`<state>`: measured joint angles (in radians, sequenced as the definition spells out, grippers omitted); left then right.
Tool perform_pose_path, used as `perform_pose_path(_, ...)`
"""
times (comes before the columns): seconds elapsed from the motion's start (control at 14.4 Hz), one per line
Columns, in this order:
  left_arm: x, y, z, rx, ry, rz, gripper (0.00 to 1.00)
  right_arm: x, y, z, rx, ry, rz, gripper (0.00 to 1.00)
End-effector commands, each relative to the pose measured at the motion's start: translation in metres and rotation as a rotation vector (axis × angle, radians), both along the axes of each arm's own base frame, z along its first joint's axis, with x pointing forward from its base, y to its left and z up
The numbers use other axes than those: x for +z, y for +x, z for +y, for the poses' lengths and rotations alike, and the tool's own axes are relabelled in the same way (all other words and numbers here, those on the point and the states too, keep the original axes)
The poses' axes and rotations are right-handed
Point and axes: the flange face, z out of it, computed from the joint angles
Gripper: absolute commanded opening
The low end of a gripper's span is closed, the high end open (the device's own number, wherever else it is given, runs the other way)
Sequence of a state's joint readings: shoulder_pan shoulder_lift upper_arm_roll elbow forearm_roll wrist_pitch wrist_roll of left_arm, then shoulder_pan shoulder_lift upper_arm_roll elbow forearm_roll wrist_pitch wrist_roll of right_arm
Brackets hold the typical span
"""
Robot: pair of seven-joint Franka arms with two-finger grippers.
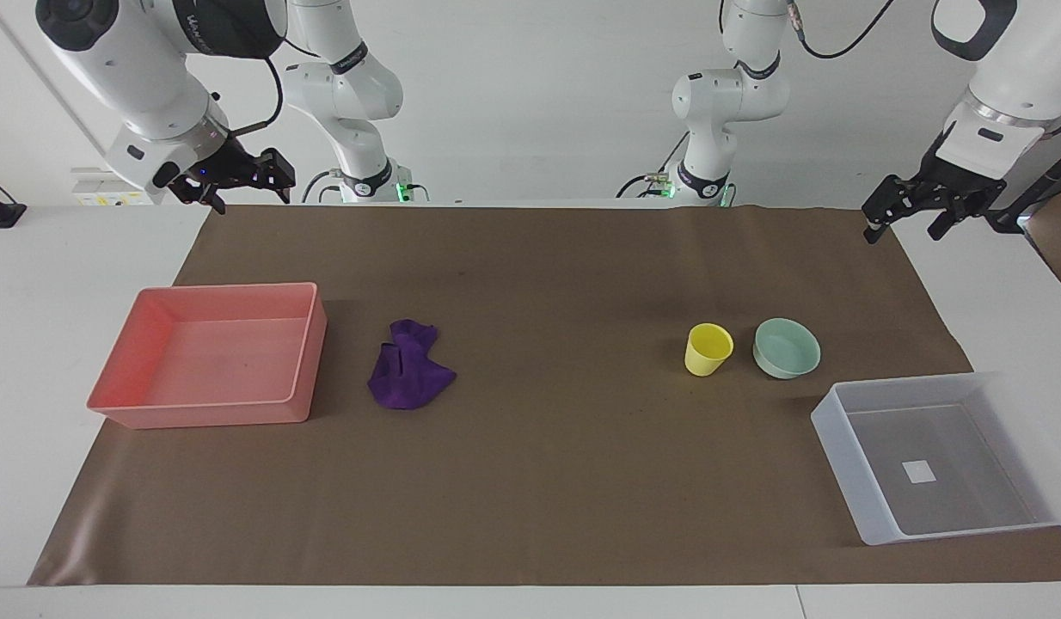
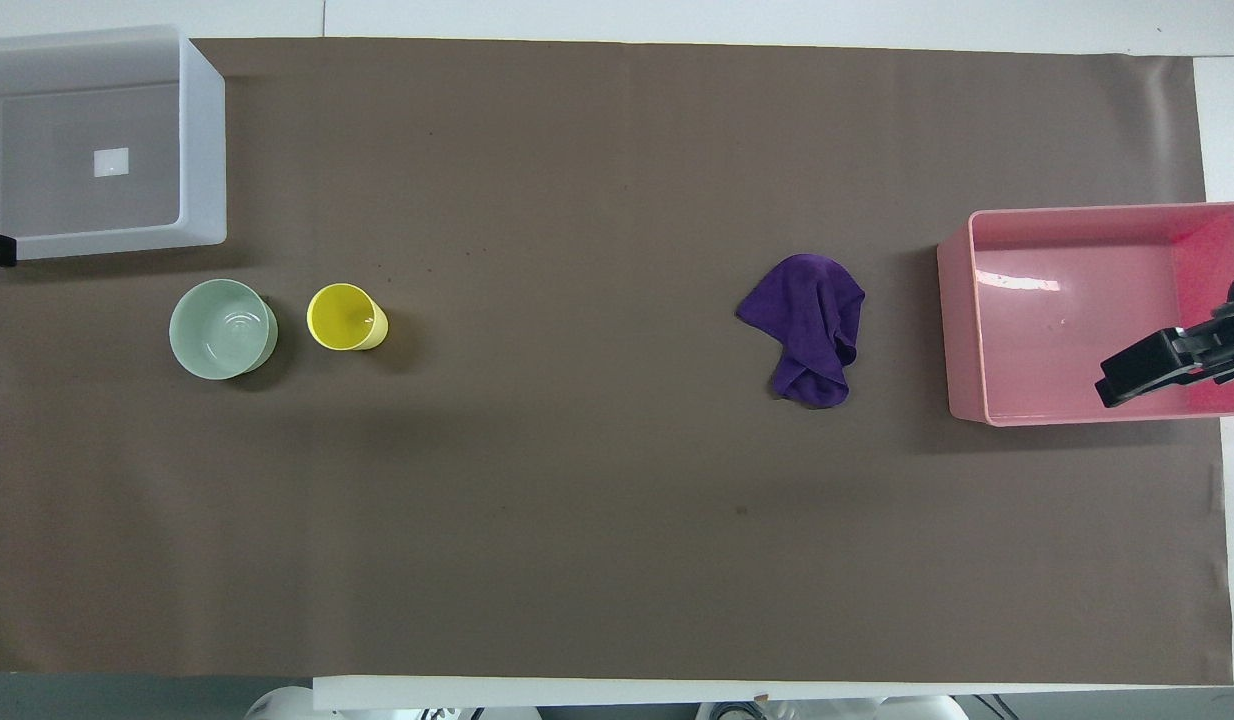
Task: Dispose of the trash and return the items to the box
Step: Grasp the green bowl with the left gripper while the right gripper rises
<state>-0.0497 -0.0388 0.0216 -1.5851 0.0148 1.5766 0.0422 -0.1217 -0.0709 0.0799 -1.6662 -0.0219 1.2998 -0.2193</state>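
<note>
The purple cloth wad (image 1: 407,378) (image 2: 807,325) lies on the brown mat beside the pink tray. The yellow cup (image 1: 708,350) (image 2: 342,317) stands upright beside the mint-green bowl (image 1: 786,348) (image 2: 222,328). Both are a little nearer to the robots than the translucent box (image 1: 840,447) (image 2: 205,150), which is empty. My right gripper (image 1: 251,193) (image 2: 1152,365) hangs open and empty, high over the right arm's end of the table. My left gripper (image 1: 904,228) hangs open and empty high over the left arm's end of the table. Neither touches anything.
The pink rectangular tray (image 1: 298,361) (image 2: 962,330) stands empty at the right arm's end of the mat. The brown mat (image 1: 548,481) covers most of the white table. The box overhangs the mat's edge at the left arm's end.
</note>
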Motion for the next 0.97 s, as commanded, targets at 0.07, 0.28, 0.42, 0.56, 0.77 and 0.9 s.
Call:
perform_pose_path(0.07, -0.002, 0.004, -0.016, -0.031, 0.005, 0.010, 1.00, 0.000, -0.005, 0.000, 0.009, 0.009, -0.010, 0.99)
perform_pose_path(0.28, -0.063, -0.023, -0.012, 0.009, -0.001, -0.044, 1.00, 0.000, -0.005, 0.000, 0.009, 0.009, -0.010, 0.99)
perform_pose_path(0.42, -0.131, -0.045, -0.006, 0.053, -0.007, -0.084, 1.00, 0.000, -0.005, 0.000, 0.009, 0.009, -0.010, 0.99)
perform_pose_path(0.56, -0.181, -0.037, 0.008, 0.097, -0.007, -0.081, 1.00, 0.000, -0.005, 0.000, 0.009, 0.009, -0.010, 0.99)
perform_pose_path(0.77, -0.259, -0.020, 0.009, 0.093, -0.005, -0.047, 1.00, 0.009, -0.011, 0.004, 0.015, 0.007, -0.017, 0.99)
perform_pose_path(0.9, -0.291, -0.013, 0.008, 0.095, -0.013, -0.131, 0.93, 0.021, -0.014, 0.000, 0.006, 0.005, -0.048, 0.99)
